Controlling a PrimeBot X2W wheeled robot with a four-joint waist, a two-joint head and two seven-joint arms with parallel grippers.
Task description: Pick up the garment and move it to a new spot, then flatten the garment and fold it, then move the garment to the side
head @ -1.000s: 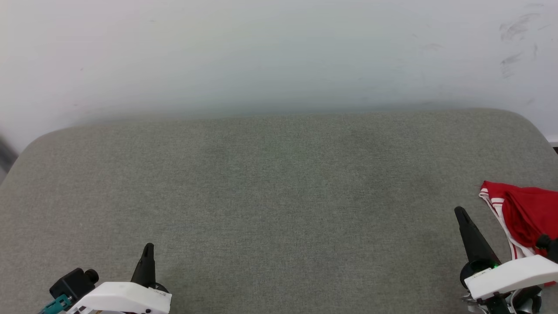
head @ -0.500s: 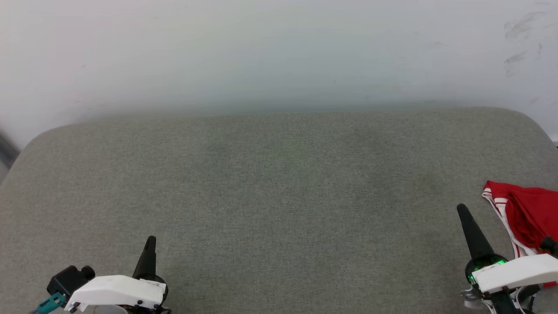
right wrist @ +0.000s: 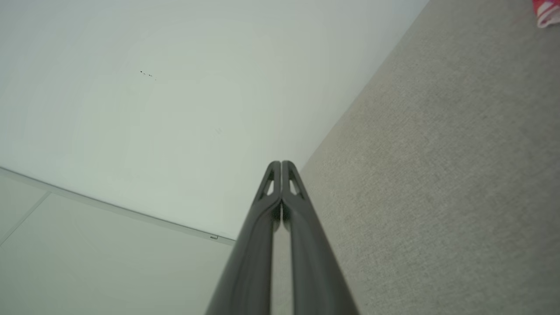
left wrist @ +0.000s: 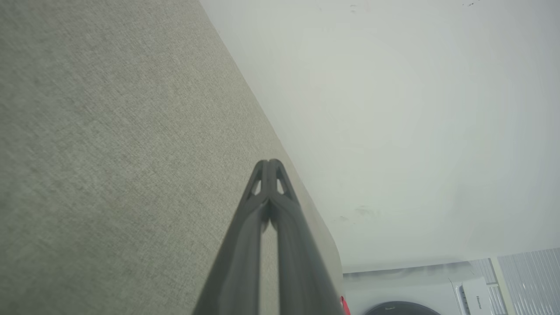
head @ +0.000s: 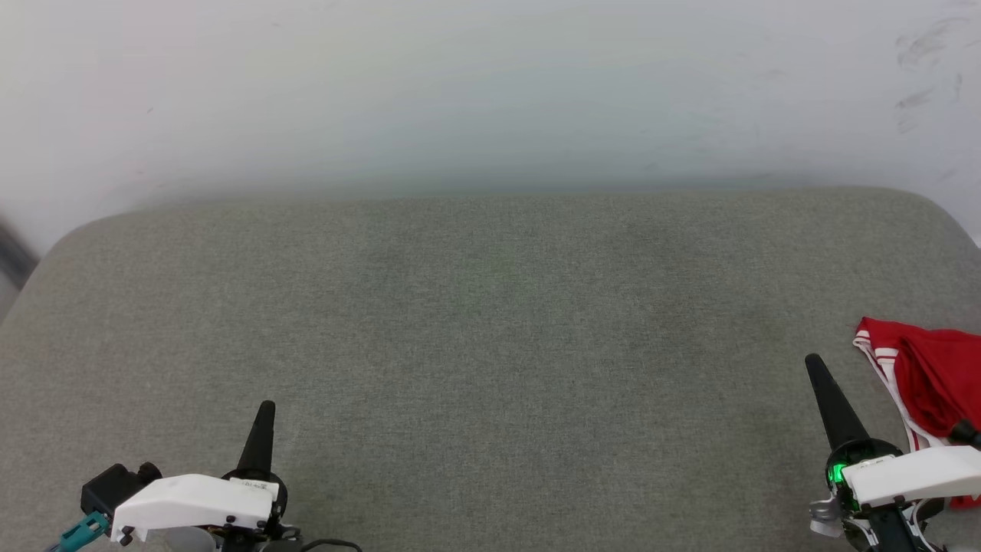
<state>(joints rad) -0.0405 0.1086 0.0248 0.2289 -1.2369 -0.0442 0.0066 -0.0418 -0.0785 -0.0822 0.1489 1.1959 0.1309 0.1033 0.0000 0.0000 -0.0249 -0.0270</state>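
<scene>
Left gripper (head: 264,410): two long dark fingers (left wrist: 243,245), tapering to rounded tips, a small slot cut through each near the end. Behind them a white moulded shell (head: 195,498) with small dark screws (head: 123,533) at its edge. Black boxy camera block (head: 111,484) alongside; teal connector (head: 80,530); thin black cable (head: 329,546).

Right gripper (head: 814,368): matching slotted fingers (right wrist: 256,253), second white shell (head: 912,474), round black hub lit by a green light (head: 838,473), grey metal bracket (head: 820,517).

The cushion (head: 490,345) is coarse, matt grey-green woven cloth; the garment (head: 936,376) is smooth red fabric; the wall (head: 460,92) is smooth, matt white.
</scene>
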